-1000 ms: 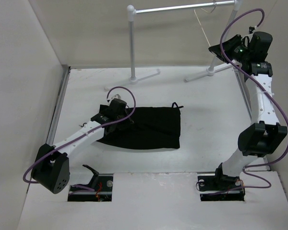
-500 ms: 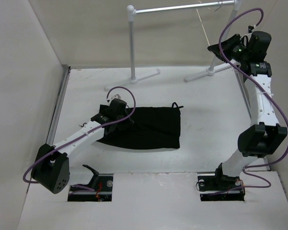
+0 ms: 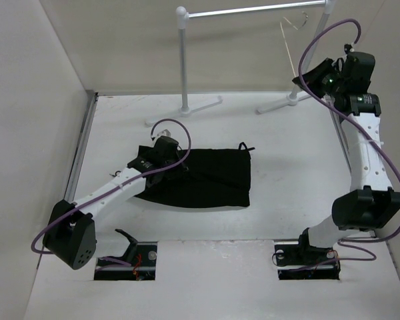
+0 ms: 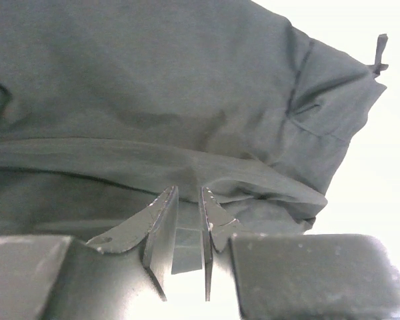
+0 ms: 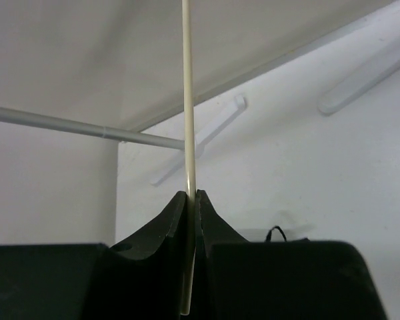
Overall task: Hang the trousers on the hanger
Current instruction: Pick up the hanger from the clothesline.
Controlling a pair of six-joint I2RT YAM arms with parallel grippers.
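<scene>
- Since the hanger (image 3: 288, 43) must meet the trousers (image 3: 213, 177), what matters to us is the gap between them: the hanger is raised at the back right beside the rail (image 3: 253, 11), while the trousers lie folded flat on the table, well apart, toward the left
- We see the right gripper (image 5: 192, 195) clamped tight on one thin cream rod of the hanger, which runs straight up and away from the jaws in the right wrist view
- We find the left gripper (image 4: 189, 192) low over the left end of the trousers, its jaws only a narrow slit apart, with no cloth visibly caught at the tips
- We read the long axis of the trousers as running left to right across the table, with the drawstring (image 3: 245, 147) at the right end, away from the left gripper
- We judge the left arm far nearer the cloth, so the hanger most likely has to come down and leftward toward it
</scene>
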